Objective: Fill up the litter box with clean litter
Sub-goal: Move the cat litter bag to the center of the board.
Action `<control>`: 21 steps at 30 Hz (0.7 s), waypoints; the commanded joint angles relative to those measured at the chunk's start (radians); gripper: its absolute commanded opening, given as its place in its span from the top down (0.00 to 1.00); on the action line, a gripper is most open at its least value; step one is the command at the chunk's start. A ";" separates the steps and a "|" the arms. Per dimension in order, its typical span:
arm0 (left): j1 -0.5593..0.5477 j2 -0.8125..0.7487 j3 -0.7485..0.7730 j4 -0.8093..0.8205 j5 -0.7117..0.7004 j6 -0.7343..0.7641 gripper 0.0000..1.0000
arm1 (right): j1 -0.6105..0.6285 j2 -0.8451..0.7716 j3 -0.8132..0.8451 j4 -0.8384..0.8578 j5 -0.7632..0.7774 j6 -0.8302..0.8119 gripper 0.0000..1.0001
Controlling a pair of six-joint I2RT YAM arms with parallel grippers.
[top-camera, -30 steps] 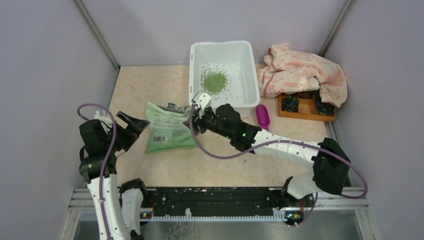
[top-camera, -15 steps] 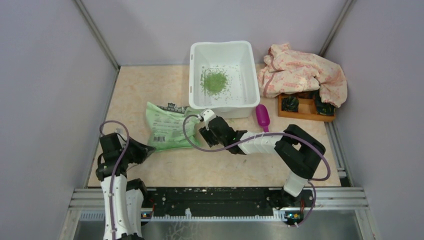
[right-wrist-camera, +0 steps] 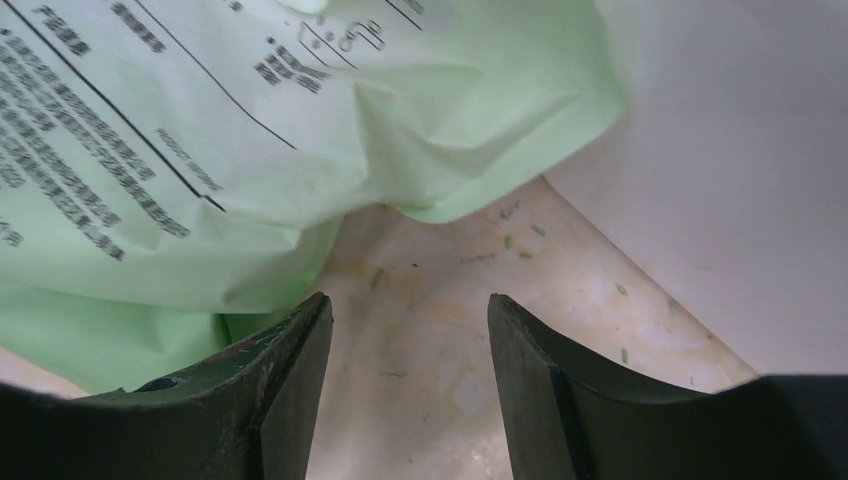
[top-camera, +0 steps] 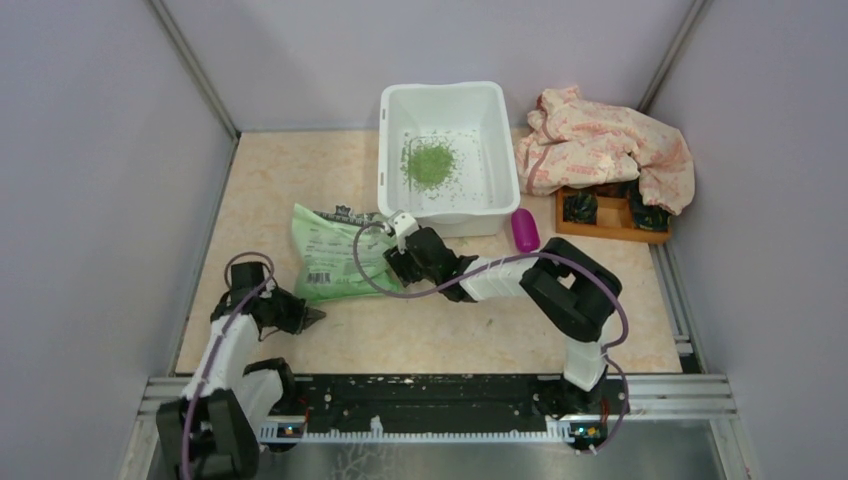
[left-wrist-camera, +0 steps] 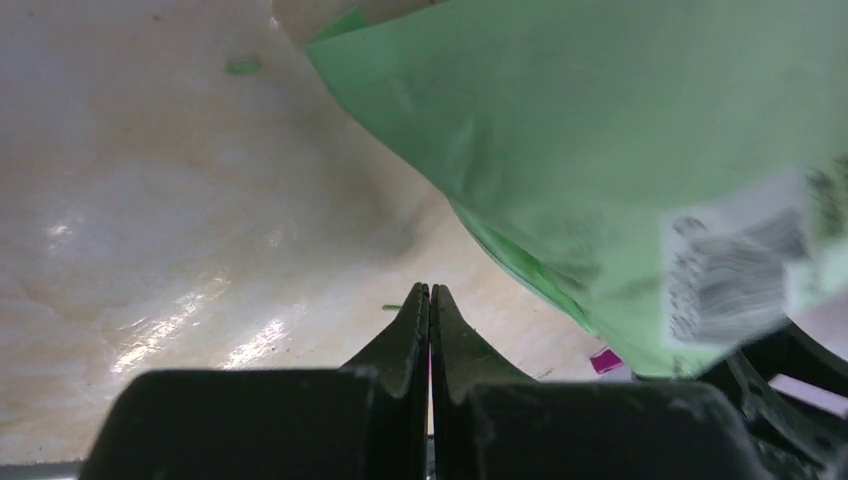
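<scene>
right hand (right-wrist-camera: 408, 305) spread above beige table (right-wrist-camera: 430, 400), green printed bag (right-wrist-camera: 200, 150) ahead, white litter box (right-wrist-camera: 740, 180) wall beside it, stray clean litter (right-wrist-camera: 539, 231)

Beige tabletop (top-camera: 300, 170) is carrying clutter.
The litter box (top-camera: 447, 93), green bag (top-camera: 335, 255), magenta scoop (top-camera: 524, 231) and wooden tray (top-camera: 608, 228) are sitting on it.

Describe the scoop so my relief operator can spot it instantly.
Find the white litter box at the back of the table. Just off its near right corner, between it and the wooden tray, lies the scoop. It is the only magenta thing there: small, glossy and rounded.
</scene>
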 commanded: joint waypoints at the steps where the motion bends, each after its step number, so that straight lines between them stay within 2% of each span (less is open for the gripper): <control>1: -0.112 0.221 0.112 0.098 -0.148 -0.112 1.00 | 0.027 0.028 0.076 0.083 -0.065 -0.007 0.41; 3: -0.169 0.346 0.180 0.105 -0.202 -0.130 1.00 | 0.034 0.049 0.099 0.068 -0.076 -0.004 0.41; 8: -0.176 0.623 0.361 0.010 -0.303 -0.102 1.00 | 0.058 0.070 0.123 0.066 -0.096 0.003 0.41; 15: -0.136 0.748 0.439 0.036 -0.344 -0.097 1.00 | 0.095 0.148 0.221 0.029 -0.124 -0.007 0.41; 21: -0.098 0.856 0.557 0.024 -0.374 -0.075 1.00 | 0.109 0.263 0.382 -0.022 -0.153 -0.007 0.40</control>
